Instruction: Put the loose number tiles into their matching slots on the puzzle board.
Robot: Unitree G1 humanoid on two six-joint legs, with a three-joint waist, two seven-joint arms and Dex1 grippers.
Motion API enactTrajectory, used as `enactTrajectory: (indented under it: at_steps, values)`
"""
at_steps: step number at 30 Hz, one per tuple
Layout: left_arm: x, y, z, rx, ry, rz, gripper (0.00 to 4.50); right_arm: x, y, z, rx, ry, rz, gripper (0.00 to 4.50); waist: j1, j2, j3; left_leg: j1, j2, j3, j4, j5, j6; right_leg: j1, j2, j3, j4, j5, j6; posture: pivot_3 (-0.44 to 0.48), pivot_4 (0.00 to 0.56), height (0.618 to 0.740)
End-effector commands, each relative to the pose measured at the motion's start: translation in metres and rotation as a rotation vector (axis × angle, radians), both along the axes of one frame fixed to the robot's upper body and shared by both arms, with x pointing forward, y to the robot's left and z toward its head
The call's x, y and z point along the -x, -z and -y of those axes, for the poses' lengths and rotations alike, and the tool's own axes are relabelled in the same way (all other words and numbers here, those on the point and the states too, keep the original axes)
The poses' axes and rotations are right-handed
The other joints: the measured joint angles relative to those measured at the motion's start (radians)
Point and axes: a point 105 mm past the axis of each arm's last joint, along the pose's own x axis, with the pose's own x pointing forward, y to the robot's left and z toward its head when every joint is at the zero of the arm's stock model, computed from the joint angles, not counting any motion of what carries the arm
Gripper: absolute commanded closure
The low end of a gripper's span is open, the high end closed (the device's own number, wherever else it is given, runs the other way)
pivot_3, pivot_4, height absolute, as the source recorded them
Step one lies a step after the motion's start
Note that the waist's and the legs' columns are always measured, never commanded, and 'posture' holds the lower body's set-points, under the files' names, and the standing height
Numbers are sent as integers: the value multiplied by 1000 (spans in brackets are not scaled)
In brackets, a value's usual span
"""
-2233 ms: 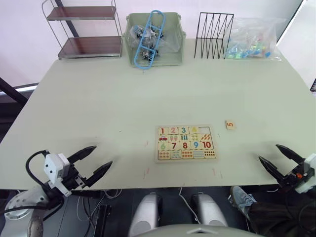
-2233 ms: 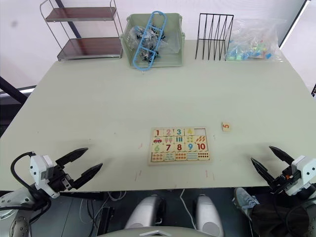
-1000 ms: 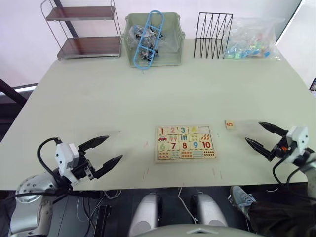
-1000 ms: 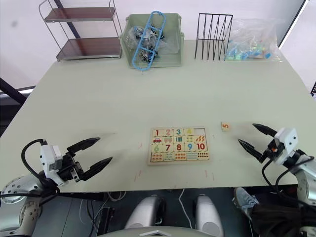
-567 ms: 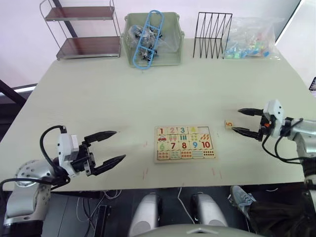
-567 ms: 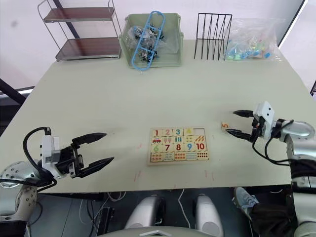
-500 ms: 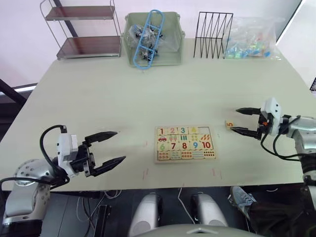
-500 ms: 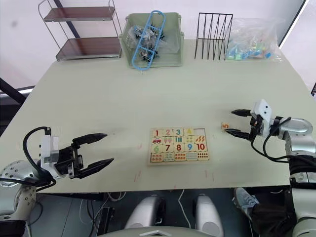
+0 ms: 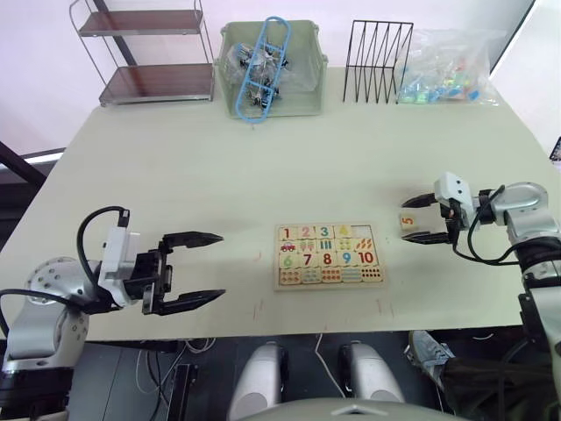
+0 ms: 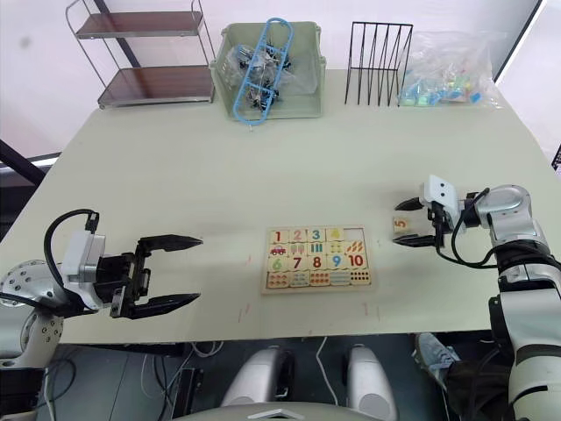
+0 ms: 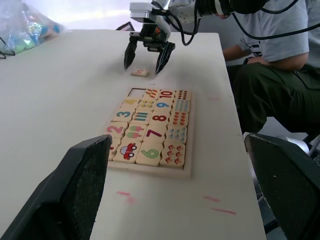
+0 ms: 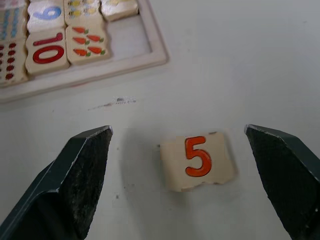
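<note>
The puzzle board (image 9: 330, 279) lies flat at the table's centre front. Number tiles 1 to 4 sit in its top row, and the slot (image 12: 127, 37) at that row's right end is bare. One loose tile with an orange 5 (image 9: 408, 221) lies on the table just right of the board. My right gripper (image 9: 408, 220) is open and low, one finger on each side of this tile (image 12: 198, 161), not touching it. Well left of the board, my left gripper (image 9: 222, 265) is open and holds nothing. The left wrist view looks across the board (image 11: 150, 171) to the right gripper (image 11: 145, 62).
Along the table's far edge stand a two-tier shelf (image 9: 153, 57), a green bin (image 9: 307, 96) with a blue frame in it, a black wire rack (image 9: 379, 61) and a clear bag (image 9: 447, 66) of coloured pieces. A person (image 11: 280, 60) sits at the table's front edge, toward its right end.
My right gripper came up from the table's front right edge and moved left until it straddles the 5 tile. My left gripper moved forward and right, and turned. The tile and board stayed put.
</note>
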Motion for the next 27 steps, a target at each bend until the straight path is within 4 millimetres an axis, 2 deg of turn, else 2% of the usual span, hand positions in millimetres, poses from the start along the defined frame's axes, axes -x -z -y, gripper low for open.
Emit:
enactTrajectory:
  at_steps: [1, 8, 9, 10, 12, 13, 14, 15, 16, 22, 27]
  values:
    - [2, -4, 0, -12, 26, 12, 0, -2, -4, -1, 45, -36, 26, 57, -1, 0, 0, 0, 0, 0, 0, 0, 0, 0, 0, 0, 0, 0, 0, 0, 150, 740]
    - [0, -4, -1, -6, 16, 21, 0, -6, -1, 1, 72, -18, 40, 57, -8, 0, 0, 0, 0, 0, 0, 0, 0, 0, 0, 0, 1, 0, 0, 0, 150, 740]
    - [0, -4, -1, -6, 13, 22, 0, -7, -1, 1, 68, -9, 39, 558, -10, 0, 0, 0, 0, 0, 0, 0, 0, 0, 0, 0, 1, 0, 0, 0, 150, 740]
    - [-1, -3, -1, -4, 10, 24, 0, -8, -1, 0, 63, -2, 40, 787, -11, 0, 0, 0, 0, 0, 0, 0, 0, 0, 0, 0, 1, 0, 0, 0, 150, 740]
    - [-2, -4, -1, 2, 2, 28, 0, -9, -1, 0, 60, 6, 47, 1687, -14, 0, 0, 0, 0, 0, 0, 0, 0, 0, 0, 0, 1, 0, 0, 0, 150, 740]
    - [-3, -4, -1, 4, 0, 29, 0, -9, -2, 1, 61, 9, 51, 1916, -15, 0, 0, 0, 0, -1, 0, 0, 0, 0, 0, 0, 1, 0, 0, 0, 150, 740]
    - [-3, -4, -1, 5, -2, 29, 0, -10, -2, 1, 60, 13, 54, 2570, -16, 0, 0, 0, 0, -1, 0, 0, 0, 0, 0, 0, 1, 0, 0, 0, 150, 740]
    - [-3, -4, -2, 4, -3, 30, 0, -10, -2, 1, 57, 19, 56, 2916, -17, 0, 0, 0, 0, -1, 0, 0, 0, 0, 0, 0, 1, 0, 0, 0, 150, 740]
    - [-4, -3, -2, 4, -5, 30, 0, -10, -3, 2, 51, 25, 57, 3076, -18, 0, 0, 0, 0, -1, 0, 0, 0, 0, 0, 0, 1, 0, 0, 0, 150, 740]
    - [-5, 0, -9, -25, -10, 35, 0, -12, -11, 9, 8, 90, 46, 3076, -18, 0, 0, 0, 0, -1, 0, 0, 0, 0, 0, 0, 1, 0, 0, 0, 150, 740]
    - [-2, 3, -13, -36, 7, 28, 0, -6, -18, 13, -10, 138, 36, 3076, -15, 1, 0, 0, 0, -1, 0, 0, 0, 0, -1, 0, 1, 0, 0, 0, 150, 740]
